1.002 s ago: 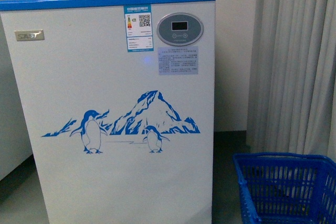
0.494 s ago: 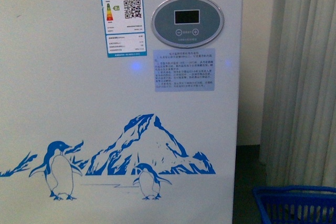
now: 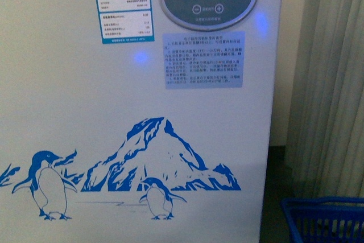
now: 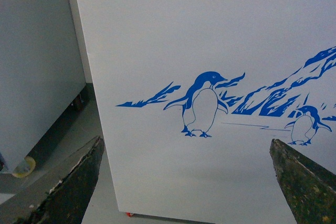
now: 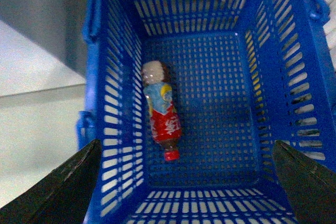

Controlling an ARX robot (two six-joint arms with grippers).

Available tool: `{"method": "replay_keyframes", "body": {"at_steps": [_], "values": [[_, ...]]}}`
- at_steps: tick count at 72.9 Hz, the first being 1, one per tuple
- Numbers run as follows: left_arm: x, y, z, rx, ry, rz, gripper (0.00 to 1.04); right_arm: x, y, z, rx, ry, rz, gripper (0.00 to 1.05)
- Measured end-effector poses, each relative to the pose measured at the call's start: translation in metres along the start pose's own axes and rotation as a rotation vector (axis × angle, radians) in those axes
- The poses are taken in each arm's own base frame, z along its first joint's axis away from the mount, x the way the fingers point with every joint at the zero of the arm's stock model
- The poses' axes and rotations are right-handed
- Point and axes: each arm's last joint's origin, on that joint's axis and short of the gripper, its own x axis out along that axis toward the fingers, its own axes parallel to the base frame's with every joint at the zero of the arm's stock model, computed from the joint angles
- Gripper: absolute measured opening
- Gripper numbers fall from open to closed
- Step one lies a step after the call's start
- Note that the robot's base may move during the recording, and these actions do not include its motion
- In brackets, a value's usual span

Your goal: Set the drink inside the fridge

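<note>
Left hand (image 4: 186, 141) and right hand (image 5: 186, 144) both spread empty: close the right across the label of the red-capped clear plastic drink bottle (image 5: 163, 114) lying in the blue mesh basket (image 5: 113, 129), five o'clock of the white penguin-printed fridge (image 3: 114, 112).

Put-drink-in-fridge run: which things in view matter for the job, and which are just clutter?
Job: drink, lying on its side in the blue basket; fridge with the penguin graphic.
Just there: curtain; grey wheeled cabinet beside the fridge.
</note>
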Motion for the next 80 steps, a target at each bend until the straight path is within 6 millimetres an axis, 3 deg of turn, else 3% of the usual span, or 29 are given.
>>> {"method": "replay_keyframes", "body": {"at_steps": [6,14,31,57,80], "values": [[0.0,0.0,0.0,0.0,0.0,0.0,0.97,0.037,-0.016,0.002,-0.043,0.052,-0.026,0.97],[0.0,0.0,0.0,0.0,0.0,0.0,0.97,0.094,-0.035,-0.011,-0.074,0.153,0.007,0.97],[0.0,0.0,0.0,0.0,0.0,0.0,0.97,0.174,-0.036,-0.057,-0.04,0.301,0.146,0.97],[0.0,0.0,0.0,0.0,0.0,0.0,0.97,0.262,-0.023,-0.103,0.087,0.412,0.249,0.97],[0.0,0.0,0.0,0.0,0.0,0.0,0.97,0.308,-0.016,-0.117,0.105,0.457,0.267,0.97]]}}
